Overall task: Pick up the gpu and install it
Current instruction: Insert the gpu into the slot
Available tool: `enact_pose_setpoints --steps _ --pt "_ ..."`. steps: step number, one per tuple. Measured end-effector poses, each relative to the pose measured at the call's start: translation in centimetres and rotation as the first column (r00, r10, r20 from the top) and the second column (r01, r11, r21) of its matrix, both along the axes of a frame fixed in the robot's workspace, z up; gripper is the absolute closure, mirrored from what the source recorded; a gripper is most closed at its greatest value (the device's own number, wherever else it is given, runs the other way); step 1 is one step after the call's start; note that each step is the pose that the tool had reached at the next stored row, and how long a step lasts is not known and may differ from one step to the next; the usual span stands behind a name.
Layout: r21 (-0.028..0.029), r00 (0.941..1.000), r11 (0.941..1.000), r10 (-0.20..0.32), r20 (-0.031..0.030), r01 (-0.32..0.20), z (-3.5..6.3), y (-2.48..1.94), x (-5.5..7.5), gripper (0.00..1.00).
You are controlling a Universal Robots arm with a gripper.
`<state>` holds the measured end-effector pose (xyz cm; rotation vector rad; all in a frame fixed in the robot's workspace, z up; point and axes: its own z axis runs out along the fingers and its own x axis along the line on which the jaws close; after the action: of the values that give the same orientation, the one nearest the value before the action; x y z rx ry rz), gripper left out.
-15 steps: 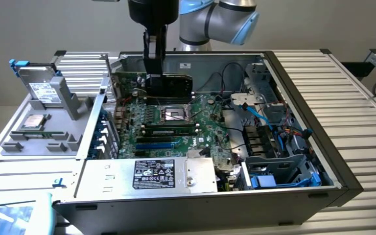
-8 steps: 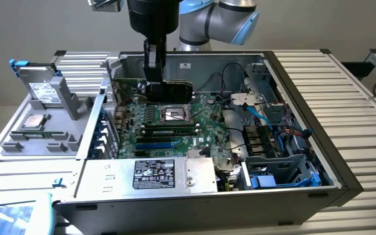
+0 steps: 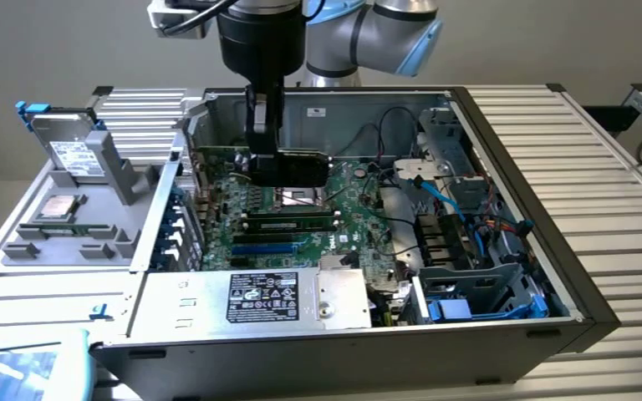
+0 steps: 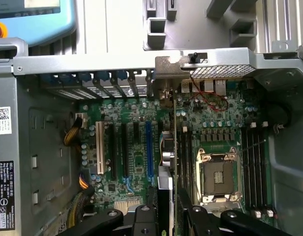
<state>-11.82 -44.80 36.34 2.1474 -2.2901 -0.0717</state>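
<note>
My gripper [image 3: 267,163] hangs inside the open computer case [image 3: 544,251], shut on the gpu [image 3: 302,170], whose black block shows just under the wrist. The card is held over the green motherboard [image 3: 298,225], near the processor socket. In the wrist view the gpu [image 4: 167,152] is seen edge-on between my black fingers [image 4: 147,216]. It runs along the motherboard [image 4: 136,147] beside a blue slot [image 4: 149,147]. Its silver end bracket [image 4: 168,66] reaches the case's rear wall. I cannot tell whether the card touches a slot.
A silver white-labelled hard drive [image 3: 70,154] stands on the grey rack at the exterior view's left. A labelled metal box [image 3: 260,296] covers the case's near side. Cables and a drive cage [image 3: 477,284] crowd the exterior view's right. Memory slots [image 4: 255,167] flank the socket [image 4: 218,177].
</note>
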Motion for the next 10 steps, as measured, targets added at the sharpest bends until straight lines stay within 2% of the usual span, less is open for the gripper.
enact_pose_setpoints --steps 5,10 --pt "0.002 1.0 1.0 -0.003 0.0 0.003 -0.55 -0.77 0.0 0.73" --pt "0.0032 1.0 1.0 -0.004 0.0001 0.004 -1.05 -1.27 0.0 0.73"
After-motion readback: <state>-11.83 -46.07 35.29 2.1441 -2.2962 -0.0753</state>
